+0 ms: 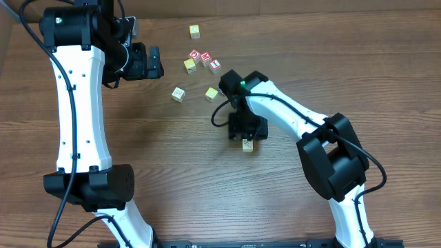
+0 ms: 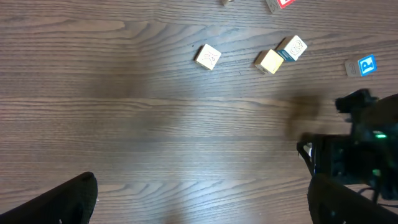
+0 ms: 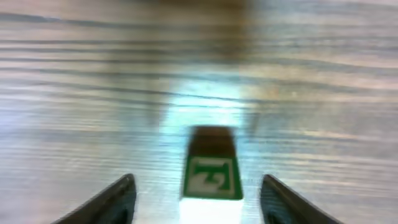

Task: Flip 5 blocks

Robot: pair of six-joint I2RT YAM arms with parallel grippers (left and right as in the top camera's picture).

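Currently the right gripper point(image 1: 247, 134) hangs straight over the green-faced block point(image 3: 211, 177), which sits flat on the table point(image 1: 172, 172). In the right wrist view its fingers point(image 3: 118, 199) stand partly spread on either side of that block. Bare wood shows in both gaps, so nothing is gripped. The green face points toward the camera; its white letter looks like a Z, but the blur makes that uncertain.

The left gripper point(image 1: 153, 62) is up and well to the left of the green-faced block, farther from the arm bases, with its fingers point(image 2: 68, 199) at full spread and holding nothing.

A cream block point(image 1: 178, 94) lies left of the green-faced block and a little beyond it. Three red-faced cubes point(image 1: 206, 58) cluster farther out still, well apart from it.
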